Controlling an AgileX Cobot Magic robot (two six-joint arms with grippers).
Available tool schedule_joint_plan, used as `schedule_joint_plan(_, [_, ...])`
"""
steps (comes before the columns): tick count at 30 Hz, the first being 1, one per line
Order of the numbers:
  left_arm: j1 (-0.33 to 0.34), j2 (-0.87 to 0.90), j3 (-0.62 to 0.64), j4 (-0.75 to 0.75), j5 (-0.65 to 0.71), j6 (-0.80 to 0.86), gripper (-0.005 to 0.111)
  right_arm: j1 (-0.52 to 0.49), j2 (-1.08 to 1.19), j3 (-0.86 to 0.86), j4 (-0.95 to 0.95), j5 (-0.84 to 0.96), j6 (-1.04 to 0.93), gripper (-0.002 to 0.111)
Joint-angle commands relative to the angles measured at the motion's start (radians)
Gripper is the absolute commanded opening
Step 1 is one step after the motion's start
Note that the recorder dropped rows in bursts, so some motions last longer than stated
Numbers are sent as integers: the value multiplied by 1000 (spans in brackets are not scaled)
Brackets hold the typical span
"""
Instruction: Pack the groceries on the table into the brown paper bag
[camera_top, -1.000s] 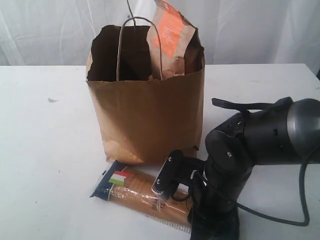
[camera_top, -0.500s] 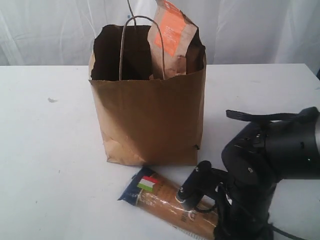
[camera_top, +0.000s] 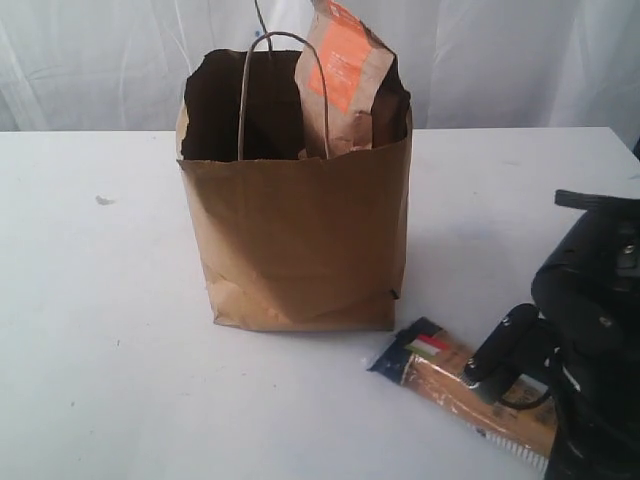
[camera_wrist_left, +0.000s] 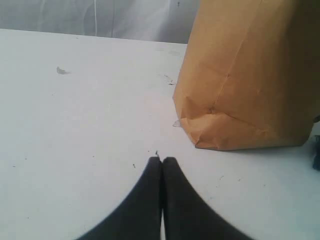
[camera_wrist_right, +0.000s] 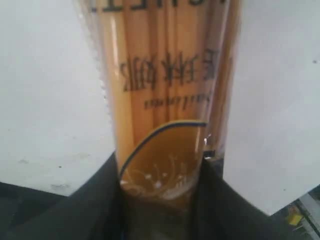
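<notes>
My right gripper (camera_wrist_right: 159, 172) is squeezed tight on the spaghetti (camera_wrist_right: 160, 90) near the bag (camera_top: 300, 240), and my left gripper (camera_wrist_left: 161, 161) is closed with nothing in it.

The right arm (camera_top: 600, 310) hides the far end of the spaghetti pack (camera_top: 442, 375).

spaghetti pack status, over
Right tool shut on long spaghetti pack, right of brown paper bag. Left tool shut, empty. Brown-orange pouch stands in bag's right side; rest of mouth open.
</notes>
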Motion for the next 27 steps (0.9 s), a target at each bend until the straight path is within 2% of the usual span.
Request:
schedule_joint_plan(1, [1, -5, 3, -11, -3, -2, 0, -75, -28, 0, -42, 29, 36, 0])
schedule_joint_plan(6, [1, -5, 3, -11, -3, -2, 0, -169, -28, 0, -28, -45, 117, 0])
schedule_joint_plan(11, [1, -5, 3, -11, -3, -2, 0, -234, -28, 0, 51, -215, 176, 0])
schedule_joint_plan(14, [1, -5, 3, -11, -3, -2, 0, -255, -28, 0, 112, -309, 175, 0])
schedule_joint_plan(19, [1, -5, 3, -11, -3, -2, 0, -260, 11, 0, 158, -324, 173, 2])
schedule_joint_plan(21, [1, -5, 3, -11, -3, -2, 0, -260, 40, 0, 162, -308, 167, 11])
schedule_joint_plan(22, [1, -5, 3, -11, -3, -2, 0, -260, 54, 0, 162, -303, 165, 19])
schedule_joint_plan(27, [1, -5, 3, -11, -3, -2, 0, -260, 82, 0, 162, -314, 157, 74])
